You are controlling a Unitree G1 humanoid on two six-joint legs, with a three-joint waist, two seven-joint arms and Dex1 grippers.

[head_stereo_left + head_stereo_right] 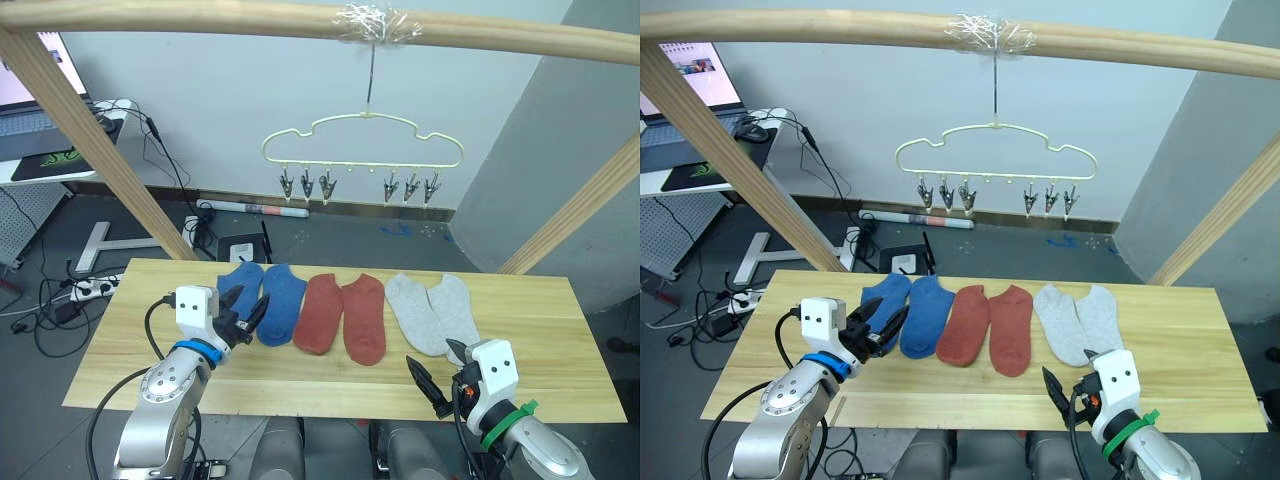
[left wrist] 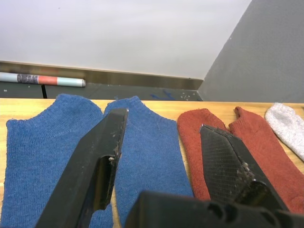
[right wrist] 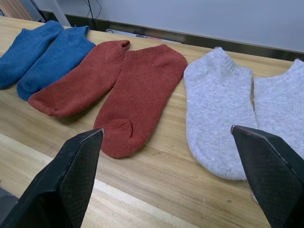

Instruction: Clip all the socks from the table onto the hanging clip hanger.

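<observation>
I see the tabletop spanning the head views, light planked wood under a wooden frame beam. The clip hanger hangs by its hook from that beam, above and beyond the far edge; I count six small clips in two groups of three, all empty.

Six socks lie flat in a row across the tabletop's far half: two blue socks at the left, two rust-red socks in the middle, two light grey socks at the right.

My left arm reaches in from the near left edge. The left claw sits low at the blue pair, fingers partly open and holding nothing. The left wrist view adds that the fingers straddle the inner blue sock, and shows a rolled tube lying on the floor by the wall.

My right arm sits at the near right edge. The right claw is wide open and empty, just short of the grey pair. The right wrist view shows it aimed at the gap between the red and grey socks.
</observation>
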